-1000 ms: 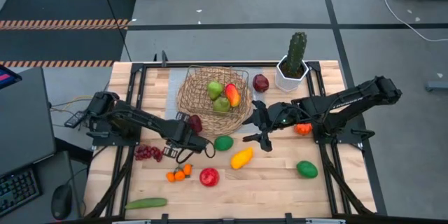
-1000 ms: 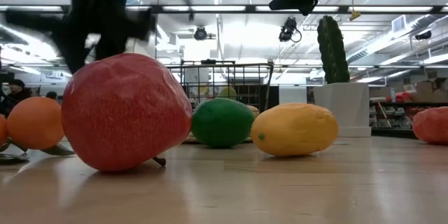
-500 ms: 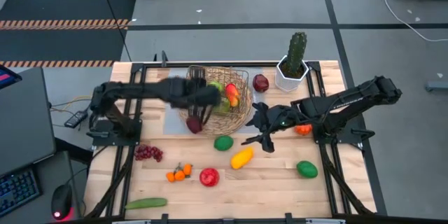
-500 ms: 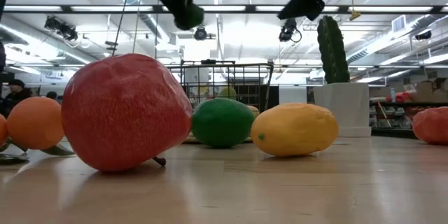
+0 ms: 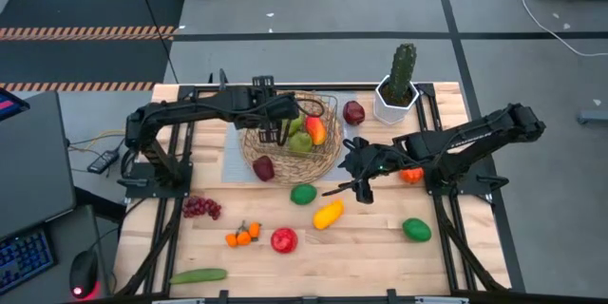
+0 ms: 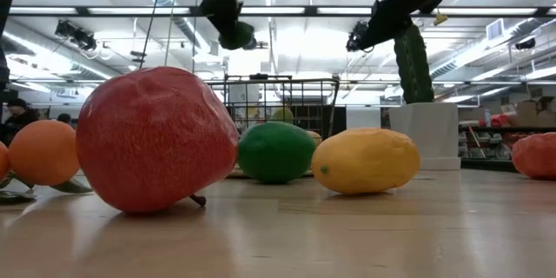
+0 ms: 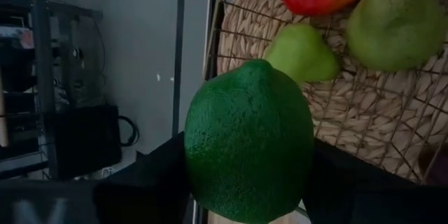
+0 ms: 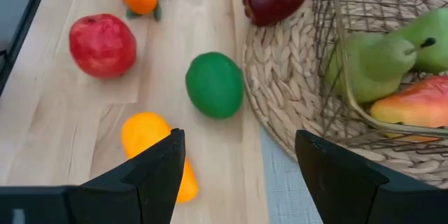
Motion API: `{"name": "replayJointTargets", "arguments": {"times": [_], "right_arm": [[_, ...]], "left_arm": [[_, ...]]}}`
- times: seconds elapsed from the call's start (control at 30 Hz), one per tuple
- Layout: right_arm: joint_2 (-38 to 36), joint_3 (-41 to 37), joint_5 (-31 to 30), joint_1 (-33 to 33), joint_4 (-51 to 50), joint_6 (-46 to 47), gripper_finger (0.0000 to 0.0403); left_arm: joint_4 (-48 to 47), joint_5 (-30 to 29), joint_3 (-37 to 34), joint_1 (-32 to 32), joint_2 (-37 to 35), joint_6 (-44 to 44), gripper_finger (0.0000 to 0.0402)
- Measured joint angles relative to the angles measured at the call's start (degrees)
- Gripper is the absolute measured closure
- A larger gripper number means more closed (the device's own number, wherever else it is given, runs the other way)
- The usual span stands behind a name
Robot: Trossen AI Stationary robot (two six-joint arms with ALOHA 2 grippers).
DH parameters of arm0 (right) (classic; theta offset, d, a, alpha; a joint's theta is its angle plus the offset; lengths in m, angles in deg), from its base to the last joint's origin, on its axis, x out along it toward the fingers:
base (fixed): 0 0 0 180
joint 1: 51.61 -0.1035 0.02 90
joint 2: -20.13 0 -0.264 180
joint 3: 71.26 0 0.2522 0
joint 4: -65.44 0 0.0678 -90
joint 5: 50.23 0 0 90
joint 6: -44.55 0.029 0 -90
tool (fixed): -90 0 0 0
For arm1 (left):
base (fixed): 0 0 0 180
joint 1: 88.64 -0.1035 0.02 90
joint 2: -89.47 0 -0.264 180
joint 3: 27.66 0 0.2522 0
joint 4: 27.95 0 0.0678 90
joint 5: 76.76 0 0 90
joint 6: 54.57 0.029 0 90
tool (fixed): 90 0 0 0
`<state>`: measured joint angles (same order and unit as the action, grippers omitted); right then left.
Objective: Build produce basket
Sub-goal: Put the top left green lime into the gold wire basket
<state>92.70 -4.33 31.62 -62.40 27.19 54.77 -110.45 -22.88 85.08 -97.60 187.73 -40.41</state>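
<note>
Swinging up from over the middle of the table, the left gripper (image 5: 276, 125) now hangs over the basket (image 5: 255, 147), jaws pinching a lime (image 7: 248, 140). Release it low beside the pears (image 5: 295, 133). The right gripper (image 5: 353, 182) waits spread above the yellow fruit (image 5: 328, 214).

A tall green cactus (image 5: 404, 61) stands upright in a white pot (image 5: 390, 103) at the far right corner of the wooden table (image 5: 380, 252). A grey mat (image 5: 231, 159) lies on the tabletop. Black-and-orange hazard striping (image 5: 85, 31) marks the floor beyond.
</note>
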Motion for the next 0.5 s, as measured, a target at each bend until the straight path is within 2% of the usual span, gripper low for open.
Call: {"name": "replayJointTargets", "arguments": {"times": [0.27, 0.5], "right_arm": [[0.0, 0.0, 0.0, 0.4, 0.5, 0.1, 0.0128], [0.0, 0.0, 0.0, 0.4, 0.8, 0.2, 0.0128]], "left_arm": [[1.1, 0.1, 0.0, 0.1, 0.0, -2.9, 0.0180], [-0.5, 1.4, 0.0, 0.1, 0.0, -2.8, 0.0104]]}}
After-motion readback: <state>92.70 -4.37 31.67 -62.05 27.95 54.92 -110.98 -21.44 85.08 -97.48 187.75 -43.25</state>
